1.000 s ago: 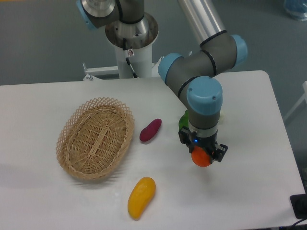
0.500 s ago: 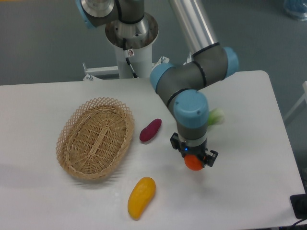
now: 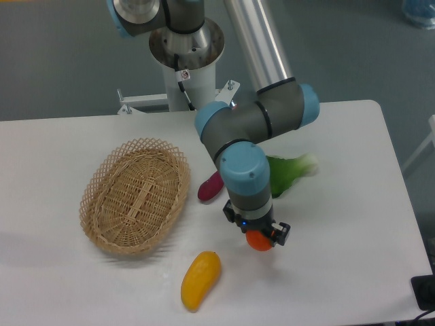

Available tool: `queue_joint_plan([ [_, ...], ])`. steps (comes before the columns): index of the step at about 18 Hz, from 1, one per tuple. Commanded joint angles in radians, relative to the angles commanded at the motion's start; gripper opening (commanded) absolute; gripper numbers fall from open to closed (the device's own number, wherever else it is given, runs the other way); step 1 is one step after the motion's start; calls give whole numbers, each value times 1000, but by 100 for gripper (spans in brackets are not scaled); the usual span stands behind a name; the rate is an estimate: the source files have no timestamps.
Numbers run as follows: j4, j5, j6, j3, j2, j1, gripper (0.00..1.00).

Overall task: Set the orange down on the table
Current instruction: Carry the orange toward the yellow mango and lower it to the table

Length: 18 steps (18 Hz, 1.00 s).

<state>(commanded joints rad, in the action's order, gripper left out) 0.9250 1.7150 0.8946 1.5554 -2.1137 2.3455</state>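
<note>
The orange (image 3: 258, 240) is a small bright round fruit held between my gripper's fingers. My gripper (image 3: 257, 237) points down and is shut on the orange, low over the white table (image 3: 340, 224), right of centre. The arm's wrist hides the top of the orange. The orange does not touch the table top.
An oval wicker basket (image 3: 135, 195) stands at the left, nothing in it. A yellow-orange mango-shaped fruit (image 3: 200, 279) lies near the front edge, just left of the gripper. A purple vegetable (image 3: 210, 187) lies partly behind the arm. A green leafy vegetable (image 3: 289, 171) lies to the right of the arm.
My gripper has moved left and slightly toward the front with the orange in it. The green vegetable, hidden behind the arm before, now shows.
</note>
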Motion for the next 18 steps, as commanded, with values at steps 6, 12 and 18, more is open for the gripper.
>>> queue_joint_plan([
  [6, -14, 2, -55, 12, -5, -25, 76],
  [12, -23, 0, -34, 26, -5, -25, 97],
  [18, -20, -9, -22, 31, 24, -25, 100],
])
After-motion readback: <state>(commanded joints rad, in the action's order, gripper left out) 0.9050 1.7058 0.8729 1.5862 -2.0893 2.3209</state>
